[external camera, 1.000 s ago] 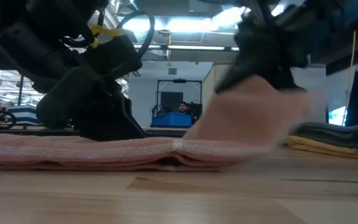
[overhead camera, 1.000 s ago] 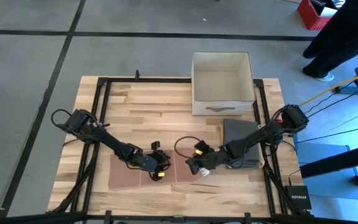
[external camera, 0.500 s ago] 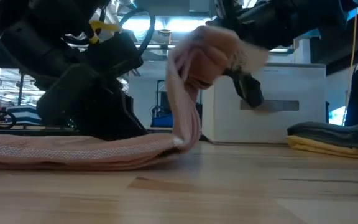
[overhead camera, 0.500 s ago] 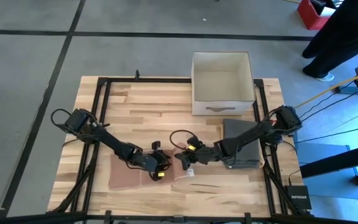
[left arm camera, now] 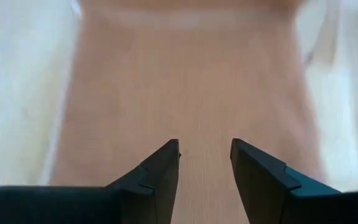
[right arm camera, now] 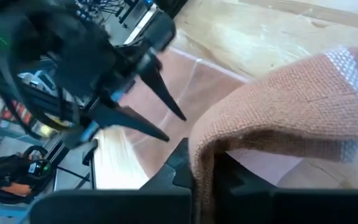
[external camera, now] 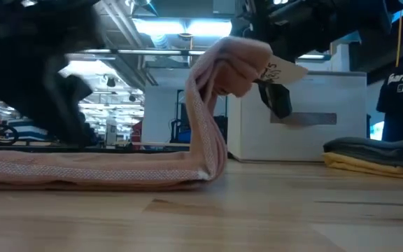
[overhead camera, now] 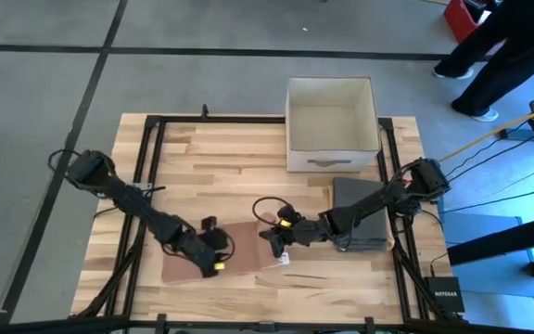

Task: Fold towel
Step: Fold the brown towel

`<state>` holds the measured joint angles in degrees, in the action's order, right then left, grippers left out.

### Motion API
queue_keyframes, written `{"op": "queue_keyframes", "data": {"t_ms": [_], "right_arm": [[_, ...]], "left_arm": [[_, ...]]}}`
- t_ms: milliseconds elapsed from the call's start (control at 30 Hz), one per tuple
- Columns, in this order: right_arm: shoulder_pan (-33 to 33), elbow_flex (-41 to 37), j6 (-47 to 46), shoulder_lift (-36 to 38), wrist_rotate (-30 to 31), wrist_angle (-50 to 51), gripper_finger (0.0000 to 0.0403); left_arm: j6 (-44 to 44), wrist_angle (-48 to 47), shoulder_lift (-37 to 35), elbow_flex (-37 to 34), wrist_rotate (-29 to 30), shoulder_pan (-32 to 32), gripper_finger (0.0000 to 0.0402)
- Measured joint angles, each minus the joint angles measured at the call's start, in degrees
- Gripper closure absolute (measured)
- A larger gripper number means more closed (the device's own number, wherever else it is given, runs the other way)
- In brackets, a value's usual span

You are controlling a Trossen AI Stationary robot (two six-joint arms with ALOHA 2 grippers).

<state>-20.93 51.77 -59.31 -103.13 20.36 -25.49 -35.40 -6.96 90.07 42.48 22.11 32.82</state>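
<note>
My right gripper (overhead camera: 274,243) is clamped on the right end of the pink towel (overhead camera: 239,243), holding it lifted off the wooden table (overhead camera: 221,158) and curled over toward the right. The rest of the towel lies flat near the front edge. My left gripper (left arm camera: 204,151) hovers over that flat part, jaws parted, holding nothing.

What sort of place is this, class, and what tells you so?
Probably a robotics lab or workshop: a wooden table on a concrete floor, ceiling strip lights overhead, and cables trailing beside the rig.
</note>
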Motion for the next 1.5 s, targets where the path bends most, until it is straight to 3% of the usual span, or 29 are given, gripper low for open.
{"op": "queue_keyframes", "data": {"t_ms": [133,267,533,767,933,1133,1333,1500], "right_arm": [[0.1,0.0,1.1,0.0,-0.4,-0.1,0.0386],[0.0,0.0,1.1,0.0,-0.4,-0.4,0.0383],[0.3,0.0,1.5,0.0,-0.3,-5.5,0.0387],[0.8,0.0,1.9,0.0,-0.4,-6.2,0.0388],[0.8,0.0,2.2,0.0,-0.4,-6.1,0.0387],[0.8,0.0,2.2,0.0,0.1,-6.2,0.0386],[0.8,0.1,2.0,-0.1,-0.8,-8.0,0.0388],[0.8,5.4,1.3,-2.9,-2.6,-7.2,0.0383]], "left_arm": [[0.7,1.5,5.3,0.0,0.8,1.9,0.0263],[0.9,9.4,11.1,0.2,5.9,-0.4,0.0263],[10.0,25.5,16.3,0.2,5.1,-4.6,0.0263],[15.3,21.1,15.2,4.7,4.9,-6.4,0.0263],[10.8,-2.1,7.3,12.0,2.1,-5.2,0.0263],[-1.3,-18.4,1.8,10.5,3.6,2.2,0.0263],[-9.8,-6.3,3.6,0.0,7.0,8.3,0.0263],[-9.5,6.3,6.3,-4.6,9.5,7.0,0.0263]]}}
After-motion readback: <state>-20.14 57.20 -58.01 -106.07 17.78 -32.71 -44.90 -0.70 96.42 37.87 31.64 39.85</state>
